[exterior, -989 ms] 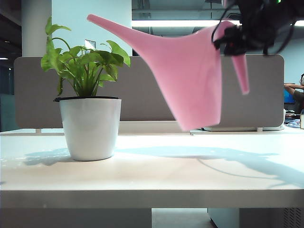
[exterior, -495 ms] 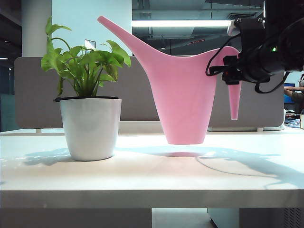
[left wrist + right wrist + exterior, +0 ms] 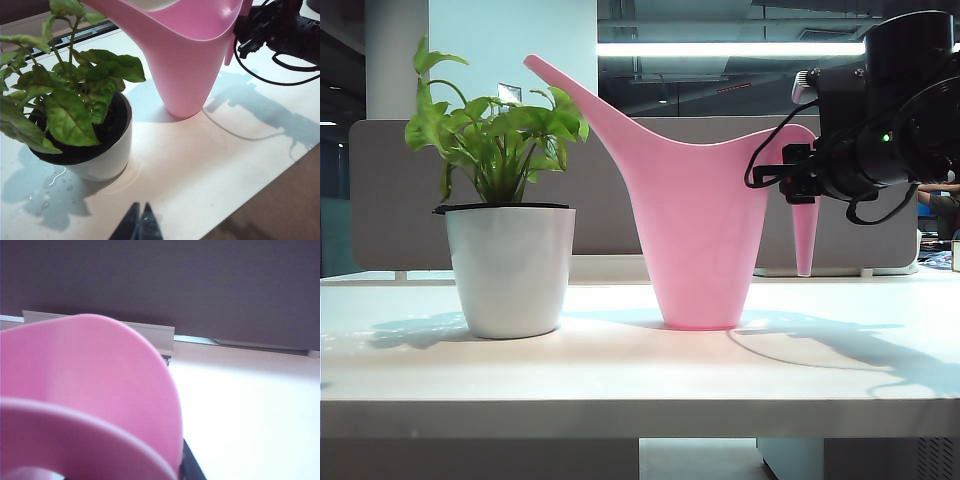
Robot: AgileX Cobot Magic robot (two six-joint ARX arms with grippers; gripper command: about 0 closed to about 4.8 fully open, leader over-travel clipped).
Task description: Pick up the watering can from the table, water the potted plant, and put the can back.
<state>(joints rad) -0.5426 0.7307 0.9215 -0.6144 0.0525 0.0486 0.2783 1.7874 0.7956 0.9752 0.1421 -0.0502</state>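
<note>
watering can [image 3: 695, 240] upright on table [image 3: 620, 370], at 3 o'clock of potted plant [image 3: 505, 240]; right gripper [image 3: 802, 186] clamped on can handle; left gripper [image 3: 140, 225] closed, tips together.

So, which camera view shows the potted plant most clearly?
The exterior view: the whole potted plant stands in profile on the table. The left wrist view shows it from above, with leaves cut off by the frame. The right wrist view does not show it.

One watering can [image 3: 698, 240], one potted plant [image 3: 508, 235], one table [image 3: 640, 375].
</note>
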